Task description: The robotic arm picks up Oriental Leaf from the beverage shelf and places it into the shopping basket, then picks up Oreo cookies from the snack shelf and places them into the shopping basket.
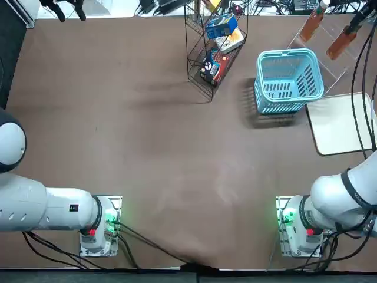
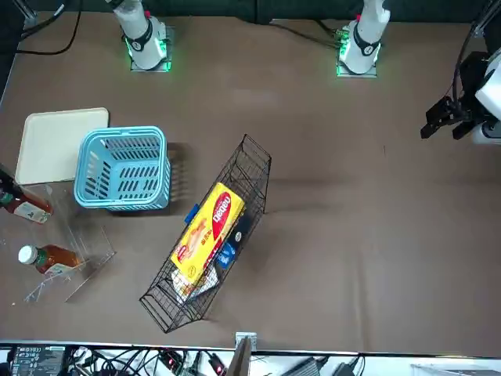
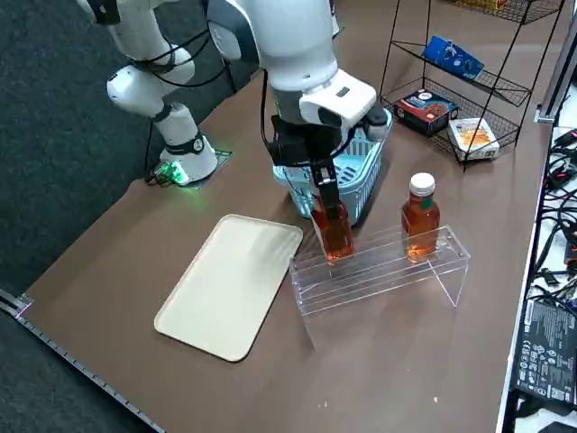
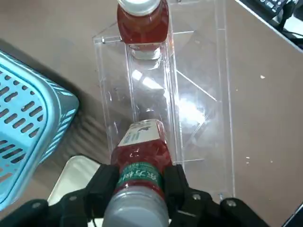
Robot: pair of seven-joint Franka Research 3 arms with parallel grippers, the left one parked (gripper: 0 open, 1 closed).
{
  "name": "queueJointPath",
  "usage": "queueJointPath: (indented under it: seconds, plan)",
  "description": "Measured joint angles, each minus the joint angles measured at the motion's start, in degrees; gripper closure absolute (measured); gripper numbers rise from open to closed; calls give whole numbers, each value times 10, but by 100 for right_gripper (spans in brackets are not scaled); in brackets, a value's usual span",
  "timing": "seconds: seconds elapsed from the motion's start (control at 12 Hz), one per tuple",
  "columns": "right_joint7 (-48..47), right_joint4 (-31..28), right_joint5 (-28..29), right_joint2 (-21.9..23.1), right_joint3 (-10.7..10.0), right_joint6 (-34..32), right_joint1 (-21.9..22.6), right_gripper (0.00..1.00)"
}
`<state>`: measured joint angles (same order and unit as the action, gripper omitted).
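Two bottles of tea show in the top view, at the worktop's [image 1: 153, 147] far right corner. The right gripper [image 1: 357, 22] is at the one nearer the right edge, the Oriental Leaf [image 1: 341, 43]; the other bottle [image 1: 312, 25] is just beside it, on the beverage shelf [image 1: 337, 72]. The shopping basket [image 1: 288, 53] sits between that shelf and the snack shelf [image 1: 189, 44], which stands by the middle of the far edge with the Oreo cookies [image 1: 221, 26] on it. A cream tray [image 1: 339, 127] lies near the right edge, close to the basket.

In the front view the Oriental Leaf leans at a slant beside the beverage shelf's basket-side end. A yellow pack [image 2: 209, 233] lies along the top of the snack shelf, over several other packs.

In the right side view the gripper points down with the Oriental Leaf slanting below it, over the near part of the beverage shelf; the other bottle is upright. The Oreo cookies lie on the snack shelf's middle tier, above a red-blue-black pack [image 3: 426, 110] and a white-and-orange box [image 3: 473, 135].

In the right wrist view the fingers [image 4: 108, 182] are clamped around the Oriental Leaf, one on each side just under its cap [image 4: 136, 208]. Whether its base touches the shelf, I cannot tell
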<state>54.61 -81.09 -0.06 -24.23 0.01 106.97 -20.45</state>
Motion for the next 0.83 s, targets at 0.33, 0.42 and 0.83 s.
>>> queueJointPath:
  seconds: [0.33,0.42,0.83]
  plan:
    - [0,0,0,28,0,-23,1,44]
    - [-1,0,0,33,0,-30,2,44]
    - [-82,0,-16,80,1,-104,36,44]
